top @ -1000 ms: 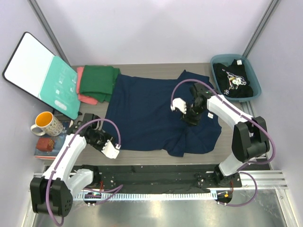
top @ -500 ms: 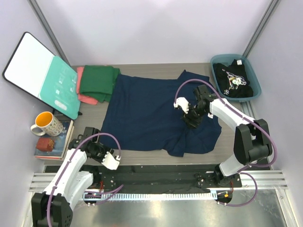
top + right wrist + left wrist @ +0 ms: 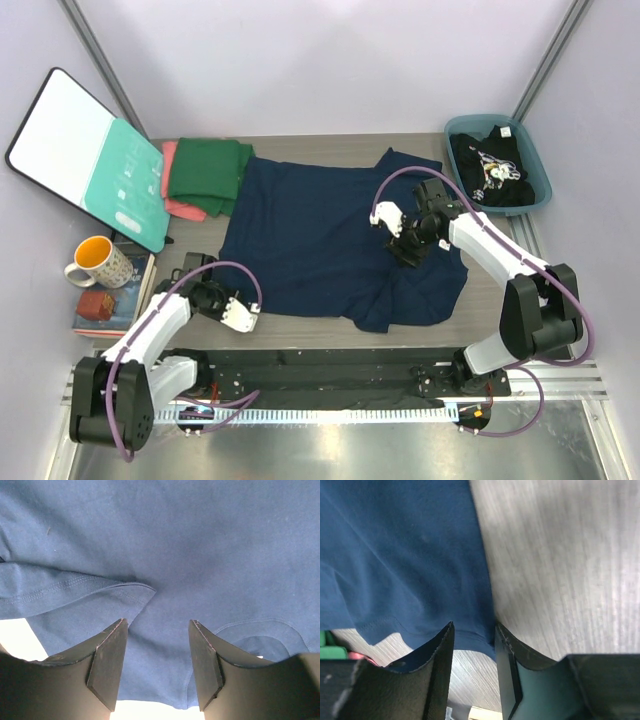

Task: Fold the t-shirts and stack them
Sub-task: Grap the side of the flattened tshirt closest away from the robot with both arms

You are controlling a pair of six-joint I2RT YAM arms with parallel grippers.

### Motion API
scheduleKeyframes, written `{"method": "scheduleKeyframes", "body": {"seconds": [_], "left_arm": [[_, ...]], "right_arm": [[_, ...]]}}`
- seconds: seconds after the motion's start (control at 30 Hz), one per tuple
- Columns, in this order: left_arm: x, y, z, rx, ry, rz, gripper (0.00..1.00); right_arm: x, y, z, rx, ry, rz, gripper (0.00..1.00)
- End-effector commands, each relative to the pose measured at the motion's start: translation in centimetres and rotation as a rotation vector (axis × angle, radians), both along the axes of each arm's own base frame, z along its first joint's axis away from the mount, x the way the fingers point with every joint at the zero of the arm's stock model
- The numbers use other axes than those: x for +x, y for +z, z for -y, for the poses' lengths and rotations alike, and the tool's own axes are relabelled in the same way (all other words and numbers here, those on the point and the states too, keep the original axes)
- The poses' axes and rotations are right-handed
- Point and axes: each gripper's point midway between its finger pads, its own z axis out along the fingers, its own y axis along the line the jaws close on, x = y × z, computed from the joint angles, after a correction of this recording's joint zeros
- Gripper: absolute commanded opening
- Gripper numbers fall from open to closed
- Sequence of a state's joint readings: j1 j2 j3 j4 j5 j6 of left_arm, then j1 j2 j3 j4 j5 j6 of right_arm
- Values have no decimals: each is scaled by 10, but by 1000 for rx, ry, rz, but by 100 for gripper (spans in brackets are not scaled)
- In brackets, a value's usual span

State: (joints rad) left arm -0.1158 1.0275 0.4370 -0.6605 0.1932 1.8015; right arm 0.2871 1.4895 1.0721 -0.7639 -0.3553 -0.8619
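Two parted pincers (image 3: 473,627) (image 3: 157,625) at navy tee (image 3: 310,230)

We can read no word, number or brand anywhere. The black t-shirt (image 3: 495,170), beyond the right fingers (image 3: 107,660) and off to their right, bears a white print. We make out only a pale figure with a few coloured specks, not letters. The teal-and-white board (image 3: 70,140), well beyond the left fingers (image 3: 437,665) and off to their left, carries small white marks on its teal panel. They are too small for us to read.
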Motion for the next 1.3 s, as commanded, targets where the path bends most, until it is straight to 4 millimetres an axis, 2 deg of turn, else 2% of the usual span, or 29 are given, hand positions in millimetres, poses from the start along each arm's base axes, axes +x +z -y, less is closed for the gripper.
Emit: {"method": "scheduleKeyframes", "body": {"seconds": [0.0,0.13,0.17,0.27,0.4,0.63,0.8,1.03,1.27], "left_arm": [[-12,-7,-9,26,76,-76,38],[-24,-7,-8,24,54,-113,33],[-27,-7,-7,21,47,-123,19],[-32,-8,-6,22,21,-148,0],[-29,-3,-1,-3,22,-159,0],[3,24,8,-48,28,-64,0],[23,43,11,-70,49,-16,0],[33,48,13,-72,43,3,0],[38,50,12,-65,43,14,0]], "right_arm": [[6,11,-1,3,8,57,57],[11,12,-1,-2,10,61,57],[11,11,-1,-1,10,58,56],[11,9,-3,7,2,45,56],[7,1,-6,38,-37,0,56],[9,-9,-14,163,-153,-122,60],[11,-26,-3,101,-131,-173,59],[8,-37,-6,125,-92,-259,56],[-8,-30,-12,160,-35,-306,45]]}}
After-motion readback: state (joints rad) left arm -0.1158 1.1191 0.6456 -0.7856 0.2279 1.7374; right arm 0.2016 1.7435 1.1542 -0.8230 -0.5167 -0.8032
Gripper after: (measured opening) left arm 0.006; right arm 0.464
